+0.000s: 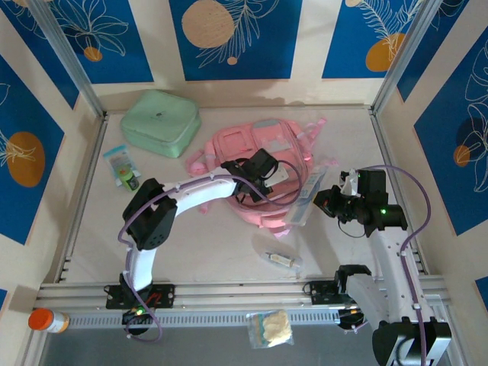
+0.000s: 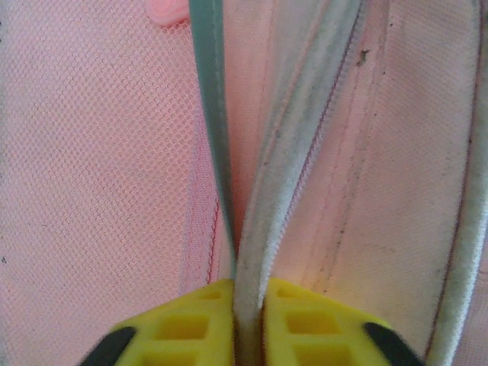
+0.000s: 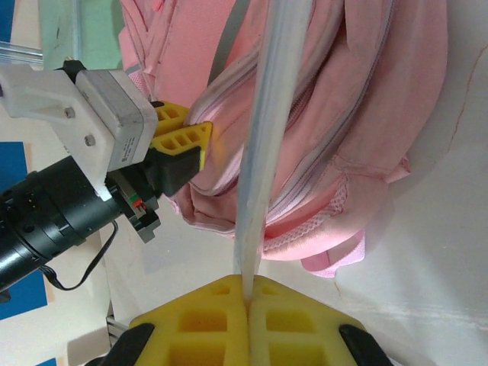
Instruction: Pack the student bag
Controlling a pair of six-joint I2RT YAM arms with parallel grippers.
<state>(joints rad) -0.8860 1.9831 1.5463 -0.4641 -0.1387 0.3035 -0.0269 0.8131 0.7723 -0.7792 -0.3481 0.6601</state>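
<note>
Student bag (image 1: 236,145), lying slumped on the table (image 1: 206,252) directly ahead of both my tools. I am judging it soft and light. The mesh and cloth are folding wherever they are pressed, so the body is offering no stiff place to take. The stitched seams, the straps and the grey-white zip band (image 2: 290,152) are looking like the firm holds.

My left tool (image 2: 248,305) is pinching that zip band, with the jaws drawn nearly together and only the band's thickness between the pads. Pink mesh is lying to one side of it and smooth pink panel to the other.

My right tool (image 3: 248,297) is gripping the near end of a long flat packet (image 3: 263,152) with its jaws closed. The packet's far end is reaching over the bag's zip line, just beside the left tool.
</note>
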